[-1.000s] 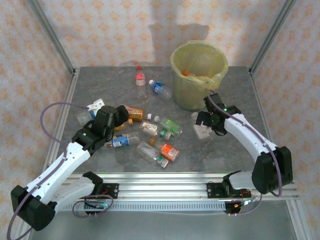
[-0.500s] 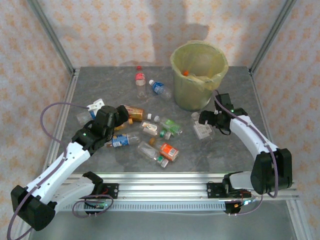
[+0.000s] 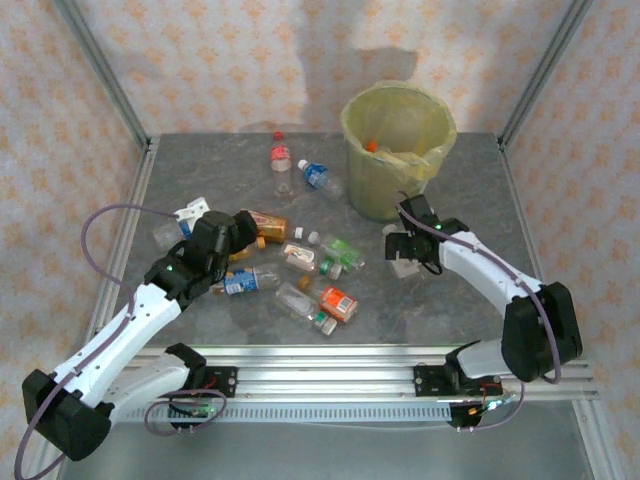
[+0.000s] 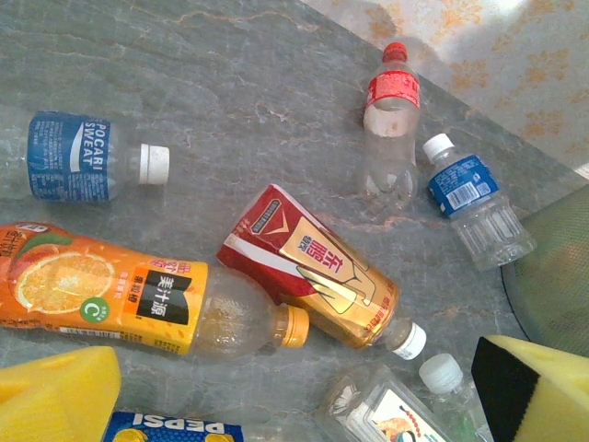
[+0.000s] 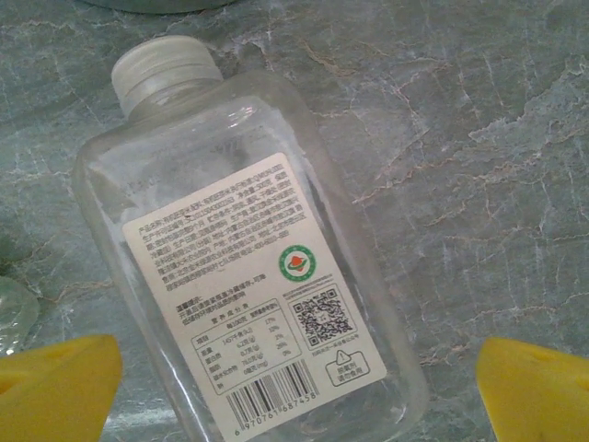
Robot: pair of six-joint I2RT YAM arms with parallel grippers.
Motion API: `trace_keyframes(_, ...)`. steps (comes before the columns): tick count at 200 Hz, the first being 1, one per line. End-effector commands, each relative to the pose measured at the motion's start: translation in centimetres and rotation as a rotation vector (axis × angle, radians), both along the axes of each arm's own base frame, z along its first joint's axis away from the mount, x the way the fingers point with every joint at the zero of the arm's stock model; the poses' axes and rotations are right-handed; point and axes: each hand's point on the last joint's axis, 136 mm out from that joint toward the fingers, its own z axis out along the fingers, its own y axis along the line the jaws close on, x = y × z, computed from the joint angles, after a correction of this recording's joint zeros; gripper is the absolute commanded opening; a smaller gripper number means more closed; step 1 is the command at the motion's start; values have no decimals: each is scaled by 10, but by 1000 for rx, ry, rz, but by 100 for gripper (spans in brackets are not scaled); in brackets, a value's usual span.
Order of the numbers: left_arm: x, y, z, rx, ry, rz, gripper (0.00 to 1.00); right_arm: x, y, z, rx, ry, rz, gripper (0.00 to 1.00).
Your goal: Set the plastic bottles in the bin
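Plastic bottles (image 3: 338, 303), small, clear, colour-labelled, litter the grey bench (image 3: 200, 170). Left hand (image 4: 294, 396) and right hand (image 5: 294, 387) gape wide, empty. The right straddles a flat square clear bottle (image 5: 248, 267) whose slick sides might squirt free short of the round yellow-green bin (image 3: 378, 190).

An orange bottle (image 4: 138, 299) lies lower left on the tabletop (image 4: 230, 74), its cap just beside a red bottle (image 4: 317, 272) at centre. A Pocari bottle (image 4: 87, 166) lies upper left, with a red-capped bottle (image 4: 391, 124) and a blue bottle (image 4: 474, 198) upper right. Yellow pincer pads (image 4: 55, 398) sit wide apart in the bottom corners.
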Motion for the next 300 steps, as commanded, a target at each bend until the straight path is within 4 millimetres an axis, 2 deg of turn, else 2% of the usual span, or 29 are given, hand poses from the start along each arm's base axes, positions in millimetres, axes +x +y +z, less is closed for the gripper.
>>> trace_keyframes(1,6,-1,9,-20,-33,8,100,-5,2,-7,-83,23,24,99)
trace_keyframes(32,6,-2,7,-18,-25,7,100,-4,11,-13,-110,38,48,99)
trace_keyframes(86,7,-2,9,-17,-32,6,100,6,-21,-13,-288,25,-102,99)
trace_keyframes(130,6,-1,8,-13,-28,9,100,14,-19,-32,-138,72,-120,99)
trace_keyframes(154,5,0,8,-11,-28,10,100,21,-22,-34,-64,77,-138,99)
trace_keyframes(183,3,2,8,-10,-30,17,100,21,-30,-38,-70,113,-160,99)
trace_keyframes(207,3,3,8,-9,-30,18,100,11,-40,-42,-101,173,-211,99)
trace_keyframes(227,3,3,9,-9,-31,19,100,-3,-33,-47,-41,221,-233,99)
trace_keyframes(257,3,3,9,-10,-33,19,100,-20,8,-54,198,261,-207,99)
trace_keyframes(271,3,2,9,-11,-33,16,100,-27,25,-49,247,262,-182,99)
trace_keyframes(300,3,1,9,-10,-31,10,100,-37,42,-29,279,247,-151,99)
